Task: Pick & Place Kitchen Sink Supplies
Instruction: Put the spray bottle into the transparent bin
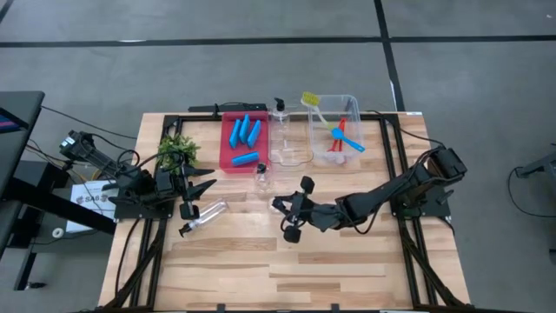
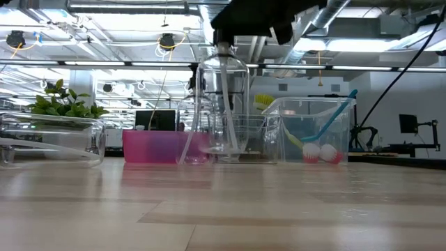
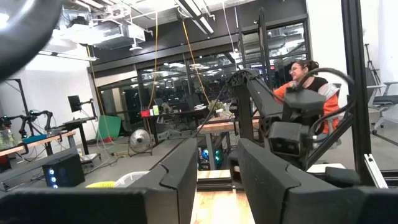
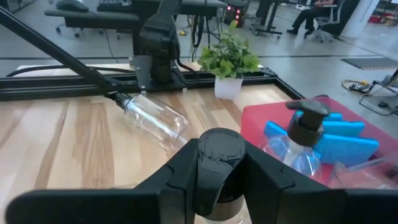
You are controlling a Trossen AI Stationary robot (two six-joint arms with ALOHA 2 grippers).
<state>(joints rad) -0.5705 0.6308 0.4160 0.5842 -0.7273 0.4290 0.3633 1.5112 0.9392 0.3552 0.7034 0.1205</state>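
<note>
Upright clear bottle (image 2: 221,104) before bins (image 2: 313,129)

Glossy clear plastic bottle (image 4: 151,121) lies on smooth pale wood table (image 4: 56,143).

Both arms are matte black, built of blocky jointed segments. The left arm (image 1: 130,178) carries thin black cables looping from its base, and its gripper (image 1: 201,185) ends in two pointed, wedge-shaped black fingers. The right arm (image 1: 395,187) is a chain of rounded black links with a boxy shoulder block. The right gripper (image 4: 219,163) has two broad, smooth black plastic fingers (image 4: 180,171) with bevelled edges. The left gripper's fingers (image 3: 180,171) are thick, squared slabs of dull black plastic.
</note>
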